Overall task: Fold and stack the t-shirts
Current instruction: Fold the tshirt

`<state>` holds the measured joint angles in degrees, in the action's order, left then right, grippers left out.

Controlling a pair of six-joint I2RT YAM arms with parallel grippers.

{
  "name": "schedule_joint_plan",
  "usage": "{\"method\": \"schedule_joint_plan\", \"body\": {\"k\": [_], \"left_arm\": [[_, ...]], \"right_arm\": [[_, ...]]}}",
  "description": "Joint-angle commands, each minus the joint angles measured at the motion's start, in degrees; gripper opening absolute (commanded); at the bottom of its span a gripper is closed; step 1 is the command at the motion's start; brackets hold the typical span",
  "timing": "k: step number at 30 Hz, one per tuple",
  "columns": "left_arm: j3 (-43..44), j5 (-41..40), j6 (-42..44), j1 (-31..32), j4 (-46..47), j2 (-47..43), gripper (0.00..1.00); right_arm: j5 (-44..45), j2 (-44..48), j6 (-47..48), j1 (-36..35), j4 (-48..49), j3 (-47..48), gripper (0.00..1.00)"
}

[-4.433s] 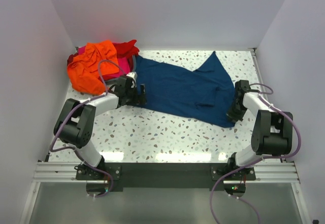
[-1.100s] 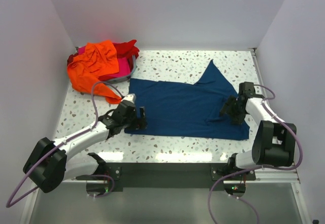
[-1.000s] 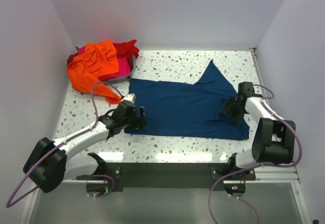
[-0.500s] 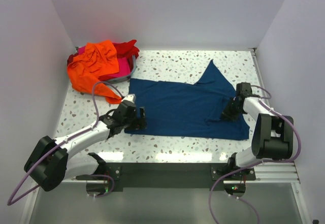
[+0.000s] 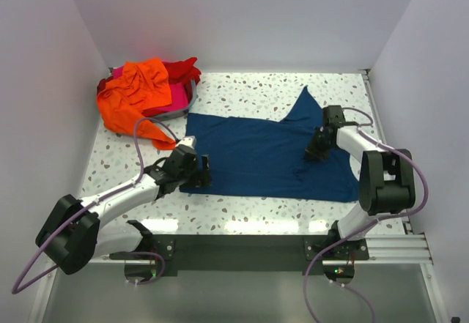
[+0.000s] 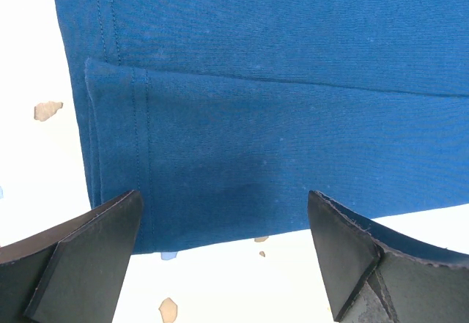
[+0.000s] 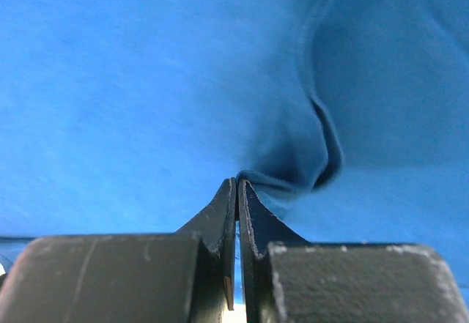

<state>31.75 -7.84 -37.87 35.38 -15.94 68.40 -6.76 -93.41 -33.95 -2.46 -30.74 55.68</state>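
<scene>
A large navy blue t-shirt (image 5: 256, 154) lies spread flat across the middle of the table. My left gripper (image 5: 203, 169) hovers open over its near left corner; in the left wrist view the hem (image 6: 117, 154) runs between the wide-apart fingers (image 6: 88, 257). My right gripper (image 5: 314, 150) is shut on a pinched ridge of the navy cloth near the shirt's right side; the right wrist view shows the fold (image 7: 286, 180) gathered at the fingertips of the gripper (image 7: 237, 182). Orange (image 5: 135, 92), red (image 5: 183, 69) and magenta (image 5: 176, 104) t-shirts lie heaped at the back left.
The heap of bright shirts sits in a low grey-rimmed basket (image 5: 193, 96), with orange cloth spilling over onto the table (image 5: 242, 198). White walls close in the speckled table at left, back and right. A pointed flap of the navy shirt (image 5: 306, 102) reaches toward the back.
My right gripper has closed on the navy cloth and moved back and left, dragging a fold with it. The left arm has moved toward the near side and stayed open.
</scene>
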Motion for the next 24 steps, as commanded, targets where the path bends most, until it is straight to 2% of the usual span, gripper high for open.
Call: {"method": "schedule_joint_plan", "body": {"k": [1, 10, 21, 24], "left_arm": [[-0.1, -1.1, 1.0, 0.0, 0.8, 0.2, 1.00], [-0.2, -1.0, 1.0, 0.0, 0.7, 0.4, 1.00], [-0.1, -1.0, 1.0, 0.0, 0.6, 0.9, 1.00], [0.1, -1.0, 0.9, 0.0, 0.6, 0.9, 1.00]], "right_arm": [[1.9, -2.9, -2.1, -2.4, 0.4, 5.0, 0.00], [5.0, -8.3, -2.3, -5.3, -1.0, 11.6, 0.00], [3.1, -11.1, -3.3, -7.5, 0.4, 13.7, 0.01], [1.5, -10.6, -3.0, -8.0, 1.3, 13.8, 0.04]]}}
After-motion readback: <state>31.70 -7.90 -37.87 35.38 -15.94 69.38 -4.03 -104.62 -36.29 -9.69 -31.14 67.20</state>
